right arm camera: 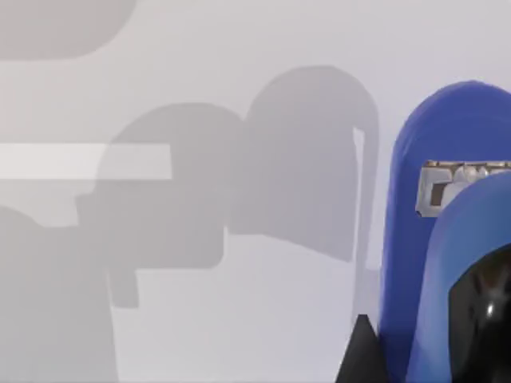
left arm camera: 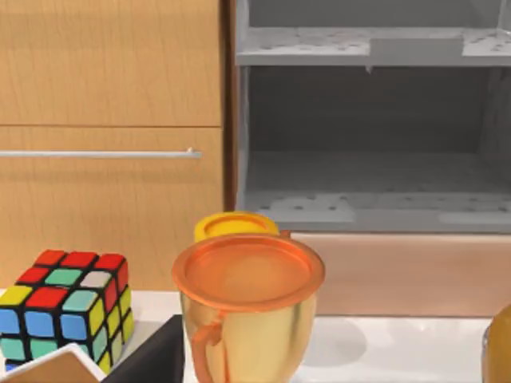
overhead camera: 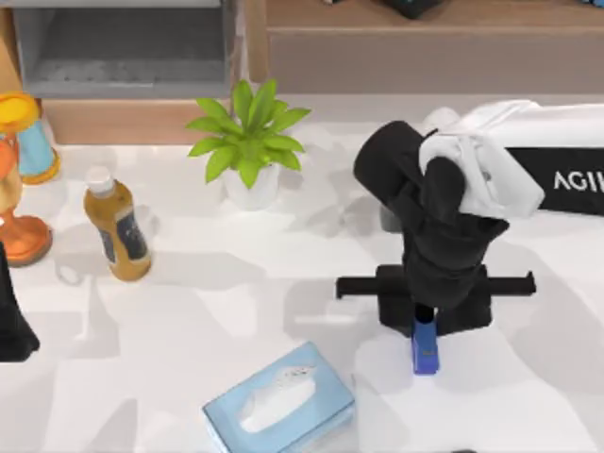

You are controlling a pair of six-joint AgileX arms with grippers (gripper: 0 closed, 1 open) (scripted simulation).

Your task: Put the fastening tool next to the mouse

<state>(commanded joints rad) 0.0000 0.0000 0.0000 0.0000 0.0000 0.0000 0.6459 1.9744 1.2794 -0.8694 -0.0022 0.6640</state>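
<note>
Right gripper closed around the blue fastening tool, near the table's front edge; left arm parked at left edge.

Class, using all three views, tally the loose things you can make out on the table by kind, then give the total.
tissue box: 1
bottle: 1
potted plant: 1
fastening tool: 1
puzzle cube: 1
cup: 1
yellow-and-blue object: 1
Total: 7
</note>
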